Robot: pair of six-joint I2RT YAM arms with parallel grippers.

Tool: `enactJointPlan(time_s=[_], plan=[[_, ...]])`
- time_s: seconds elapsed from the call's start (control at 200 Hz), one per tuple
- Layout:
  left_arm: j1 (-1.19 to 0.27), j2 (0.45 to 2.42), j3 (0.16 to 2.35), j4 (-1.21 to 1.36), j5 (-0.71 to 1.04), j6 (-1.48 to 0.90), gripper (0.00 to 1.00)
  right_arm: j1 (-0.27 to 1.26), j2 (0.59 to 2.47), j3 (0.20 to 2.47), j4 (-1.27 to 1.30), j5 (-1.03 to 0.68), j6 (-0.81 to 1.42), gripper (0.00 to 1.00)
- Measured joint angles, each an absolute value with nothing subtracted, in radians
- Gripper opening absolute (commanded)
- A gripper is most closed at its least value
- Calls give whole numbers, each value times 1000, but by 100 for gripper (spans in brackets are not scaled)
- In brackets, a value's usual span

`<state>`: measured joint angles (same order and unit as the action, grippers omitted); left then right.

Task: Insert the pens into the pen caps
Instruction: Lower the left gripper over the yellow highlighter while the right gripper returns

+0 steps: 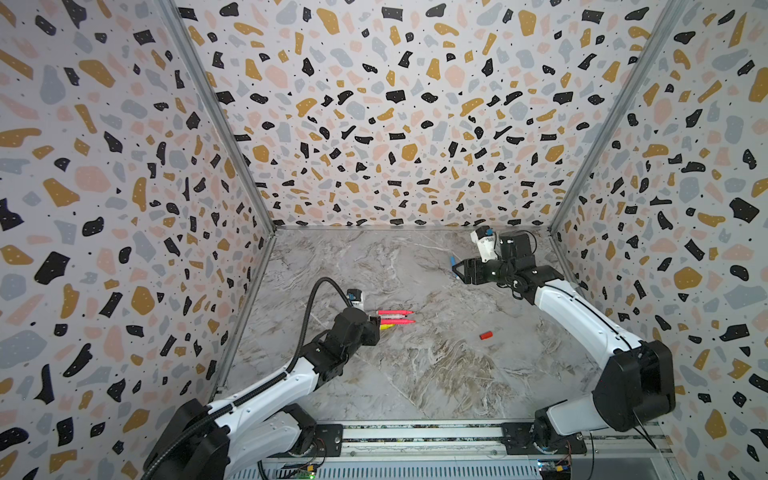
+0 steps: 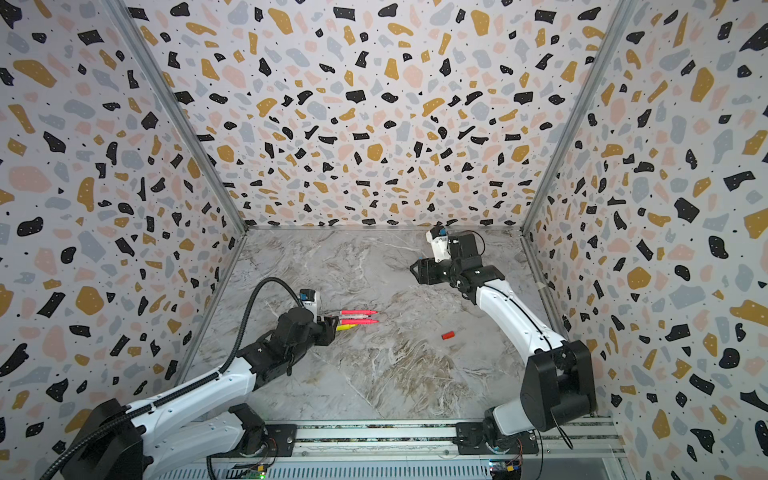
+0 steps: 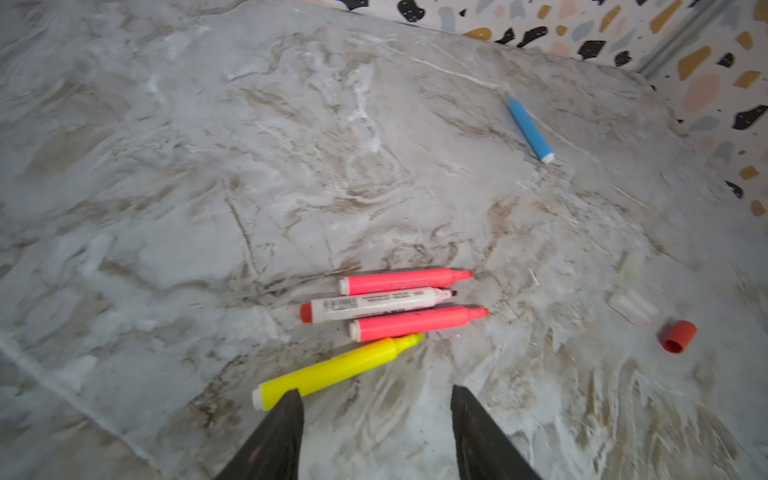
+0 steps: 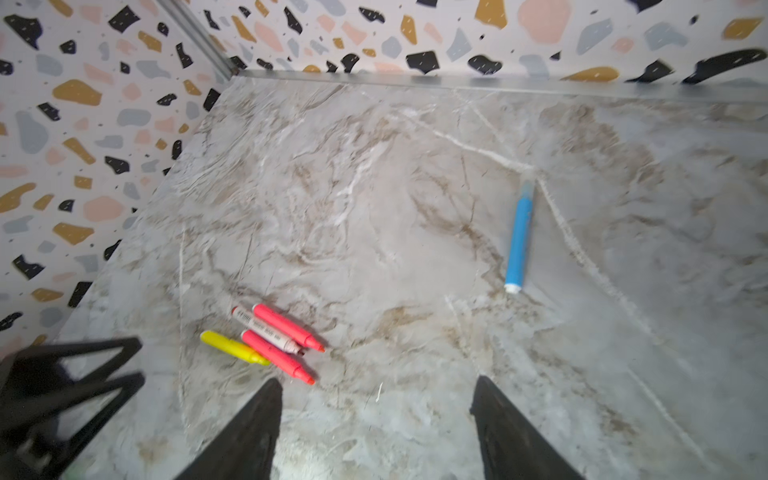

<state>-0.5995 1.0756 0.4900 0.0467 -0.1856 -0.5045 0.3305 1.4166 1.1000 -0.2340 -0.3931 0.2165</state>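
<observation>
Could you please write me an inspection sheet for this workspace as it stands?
Surface: marble-patterned tabletop.
Job's things: pink pen, white pen, another pink pen and yellow pen bunched side by side; blue pen apart; red cap alone, on no pen.
Clutter: pale blurs near the cap, unidentifiable.
Grippers: left gripper open, empty, by the bunch; right gripper open, empty, near the blue pen.
Cables: black hose arcs over the left arm.
Surroundings: terrazzo walls; base rail.
</observation>
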Motion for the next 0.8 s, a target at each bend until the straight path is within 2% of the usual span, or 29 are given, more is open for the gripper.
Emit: enactJointPlan(time_s=[0.265,0.796], plan=[[-498,1268,559,86,-60,-445,55,331,1374,937,-171,-480,227,73],[-487,1351,556,117,-4,-405,55,331,1328,885,-124,-511,228,70]])
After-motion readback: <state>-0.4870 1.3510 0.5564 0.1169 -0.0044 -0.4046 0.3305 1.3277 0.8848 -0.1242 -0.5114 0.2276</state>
